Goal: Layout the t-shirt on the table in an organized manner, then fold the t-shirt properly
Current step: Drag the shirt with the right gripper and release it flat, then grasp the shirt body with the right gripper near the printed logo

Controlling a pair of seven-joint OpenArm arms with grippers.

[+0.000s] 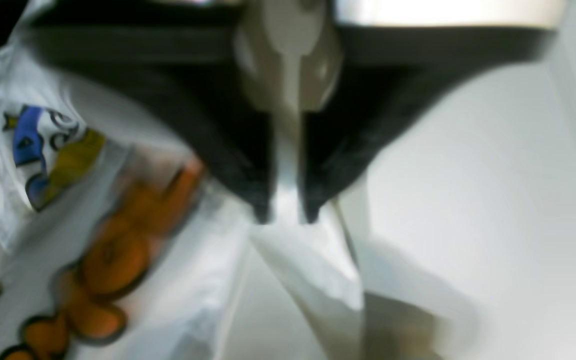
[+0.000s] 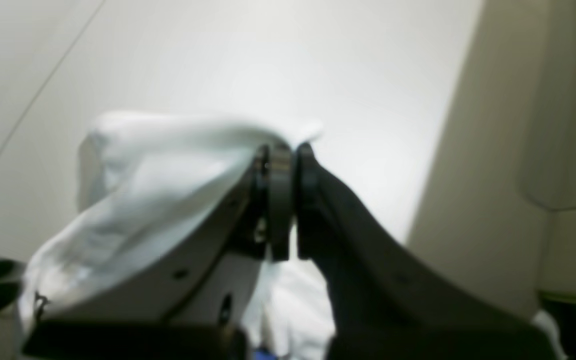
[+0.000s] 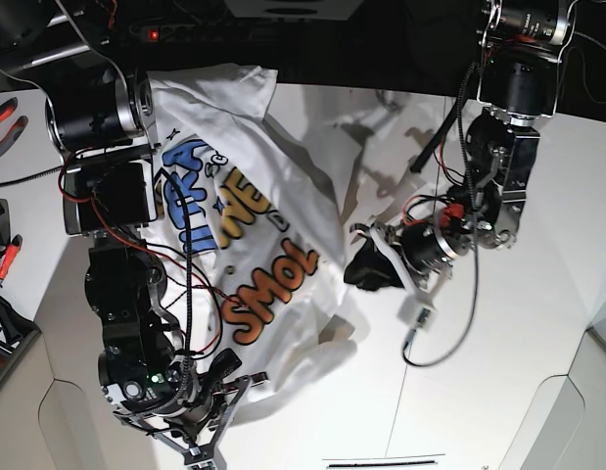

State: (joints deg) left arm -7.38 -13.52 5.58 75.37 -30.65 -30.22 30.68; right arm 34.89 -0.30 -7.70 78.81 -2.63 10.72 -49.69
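Left gripper [image 1: 285, 217] opening, empty, at the t-shirt [image 3: 273, 245] edge, mid-frame | right gripper [image 2: 283, 150] pinched cloth, lower left of base view | shirt lay print-up, rumpled, across the table [image 3: 508, 372] | risk: thin pinch slipping, uneven pull bunching cloth.

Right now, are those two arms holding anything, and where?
Only the right one holds the t-shirt. The right gripper pinches a plain white edge; the left gripper is opening, empty, beside the print.

Black metal arms, red and black cables, silver cylindrical joints, black fingers [image 1: 248, 165]
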